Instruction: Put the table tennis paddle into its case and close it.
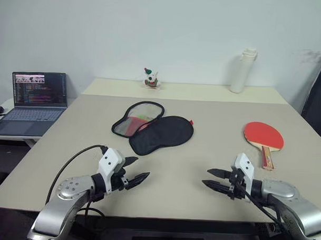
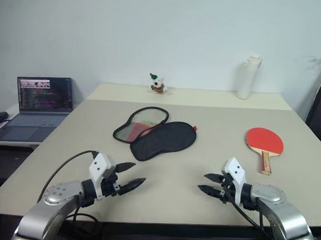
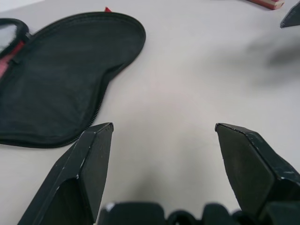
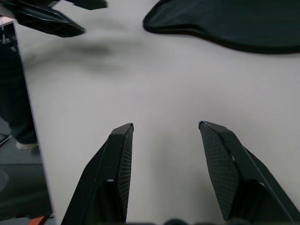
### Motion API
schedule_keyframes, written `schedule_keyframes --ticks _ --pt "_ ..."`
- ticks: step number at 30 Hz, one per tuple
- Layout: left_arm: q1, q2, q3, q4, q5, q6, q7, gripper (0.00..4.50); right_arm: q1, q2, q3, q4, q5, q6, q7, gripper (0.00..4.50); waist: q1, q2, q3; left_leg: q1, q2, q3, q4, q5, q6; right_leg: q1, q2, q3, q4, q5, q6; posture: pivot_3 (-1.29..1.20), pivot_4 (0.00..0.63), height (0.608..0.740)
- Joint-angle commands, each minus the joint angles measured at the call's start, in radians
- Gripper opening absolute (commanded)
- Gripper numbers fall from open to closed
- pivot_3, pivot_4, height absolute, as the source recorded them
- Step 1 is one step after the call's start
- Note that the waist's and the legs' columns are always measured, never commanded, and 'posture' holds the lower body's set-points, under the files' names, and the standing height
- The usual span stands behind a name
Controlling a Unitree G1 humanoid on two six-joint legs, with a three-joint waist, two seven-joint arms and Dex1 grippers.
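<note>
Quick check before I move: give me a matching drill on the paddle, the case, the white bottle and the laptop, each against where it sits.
Things:
1. table tennis paddle
2. case
3. white bottle
4. laptop

Places:
A. side desk off the table's left edge
B. lying open mid-table
C. flat on the table's right side
D. upright at the far edge

Pairs: 1-C, 2-B, 3-D, 4-A
</note>
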Motion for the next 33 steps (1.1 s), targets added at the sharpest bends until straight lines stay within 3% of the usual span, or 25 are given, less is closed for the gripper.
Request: schedule_keyframes --ticks 1,9,12,14,22,33 --pt "-0.045 -0.019 -0.006 0.017 0.014 -0.039 0.010 3.81 0.016 -0.028 -0.052 -0.058 0.023 0.017 -0.016 2.39 0.001 0.000 0.000 0.000 0.000 0.000 0.000 0.000 0.000 0.000 0.000 0.000 0.000 0.000 0.000 0.00 0.150 0.740" --pt "-0.167 -0.012 -0.013 0.131 -0.029 -0.035 -0.092 3.81 0.073 -0.058 -0.126 -0.168 0.066 0.093 -0.072 2.39 0.000 0.000 0.000 0.000 0.000 0.000 0.000 0.000 0.000 0.000 0.001 0.000 0.000 0.000 0.000 0.00 0.150 0.740" --pt "-0.222 -0.001 -0.015 0.190 -0.021 -0.035 -0.124 4.43 0.072 -0.048 -0.141 -0.164 0.074 0.099 -0.091 2.41 0.000 0.000 0.000 0.000 0.000 0.000 0.000 0.000 0.000 0.000 0.004 0.000 0.000 0.000 0.000 0.00 0.150 0.740" --pt "-0.268 0.014 -0.008 0.247 -0.013 -0.047 -0.148 4.47 0.057 -0.038 -0.130 -0.166 0.074 0.099 -0.105 2.41 0.000 0.000 0.000 0.000 0.000 0.000 0.000 0.000 0.000 0.000 0.005 -0.001 0.000 0.000 0.000 0.00 0.150 0.740" --pt "-0.443 0.008 -0.086 0.664 0.149 -0.292 -0.232 4.47 0.018 0.023 -0.093 -0.175 0.063 0.087 -0.158 2.41 0.000 0.000 0.000 -0.001 0.001 0.000 0.000 0.000 0.000 0.000 0.007 0.000 0.000 0.000 0.000 0.00 0.150 0.740" --pt "-0.700 -0.090 -0.174 1.209 0.316 -0.545 -0.270 4.47 0.023 0.032 -0.114 -0.179 0.069 0.074 -0.205 2.41 0.003 -0.001 0.000 0.000 0.000 0.005 0.001 0.000 0.000 0.000 0.007 -0.001 0.001 0.000 0.000 0.00 0.150 0.740"
